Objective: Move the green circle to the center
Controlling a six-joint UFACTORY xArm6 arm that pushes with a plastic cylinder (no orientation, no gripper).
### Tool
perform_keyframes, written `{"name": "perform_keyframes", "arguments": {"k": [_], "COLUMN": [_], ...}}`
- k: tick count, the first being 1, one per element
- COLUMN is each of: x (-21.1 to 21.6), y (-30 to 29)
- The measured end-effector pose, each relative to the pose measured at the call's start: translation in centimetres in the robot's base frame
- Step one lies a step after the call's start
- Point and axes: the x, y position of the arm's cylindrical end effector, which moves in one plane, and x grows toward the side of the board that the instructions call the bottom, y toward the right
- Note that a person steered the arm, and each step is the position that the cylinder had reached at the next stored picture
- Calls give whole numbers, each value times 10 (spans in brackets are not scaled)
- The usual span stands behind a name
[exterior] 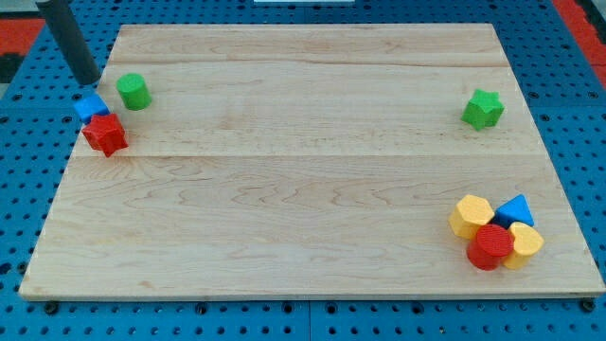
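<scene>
The green circle [133,91] is a short green cylinder near the wooden board's [303,170] upper left corner. My tip [88,81] stands just left of it, at the board's left edge, a small gap apart. A blue block [92,107] lies right below my tip, and a red star-like block [105,134] touches the blue one from below.
A green star [483,109] sits near the board's right edge. At the lower right, a cluster holds two yellow blocks [471,216] [523,242], a blue triangle [516,210] and a red cylinder [490,247]. A blue pegboard surrounds the board.
</scene>
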Motion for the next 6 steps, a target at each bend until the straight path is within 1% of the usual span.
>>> {"name": "perform_keyframes", "arguments": {"k": [1, 2, 3, 4, 5, 6], "x": [12, 23, 22, 25, 44, 58], "y": [43, 103, 103, 69, 82, 165]}}
